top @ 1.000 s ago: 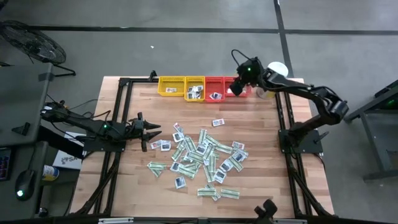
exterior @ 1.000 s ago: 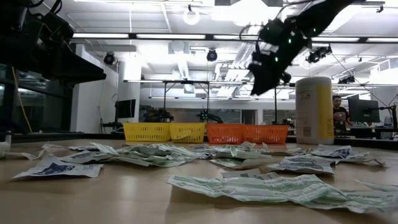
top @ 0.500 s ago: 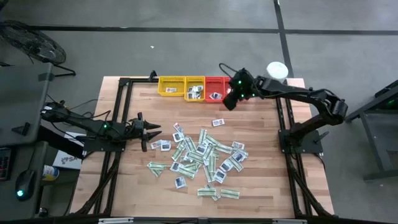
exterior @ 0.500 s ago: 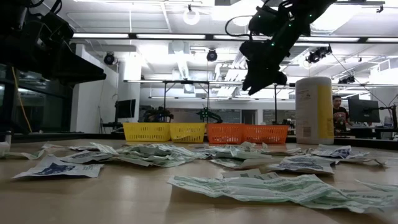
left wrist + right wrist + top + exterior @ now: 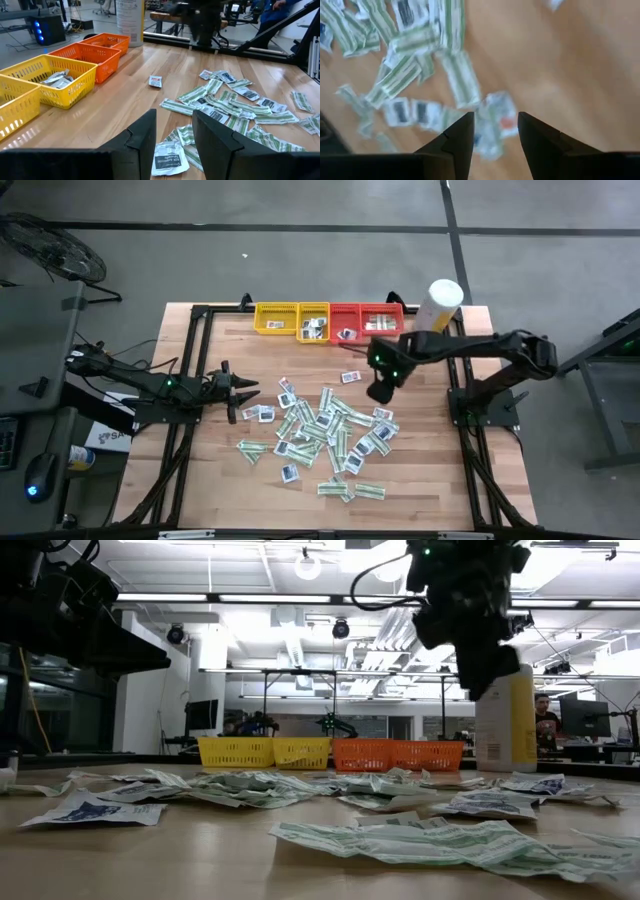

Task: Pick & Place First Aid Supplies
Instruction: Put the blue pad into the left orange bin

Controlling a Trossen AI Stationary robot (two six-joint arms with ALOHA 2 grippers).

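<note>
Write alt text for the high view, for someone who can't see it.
Overhead, the right gripper, fingers open and empty, hangs over the right edge of a scatter of first aid packets on a wooden table. The left gripper, also open, waits at the pile's left. Yellow and red trays and a white canister line the far edge.

Almost nothing readable. On a white box [image 5: 100,437] below the table's left edge, in the high view, dark letters looking like "SA", the rest hidden. On the white packet [image 5: 169,159] just beside the left gripper's fingers, in the left wrist view, dark print reading "BZK Antiseptic". On the tall white-and-yellow canister [image 5: 129,19], grey lines of print, too small to make out. On the other packets [image 5: 440,840], only green stripes and dark blue or red patches, no legible words.
</note>
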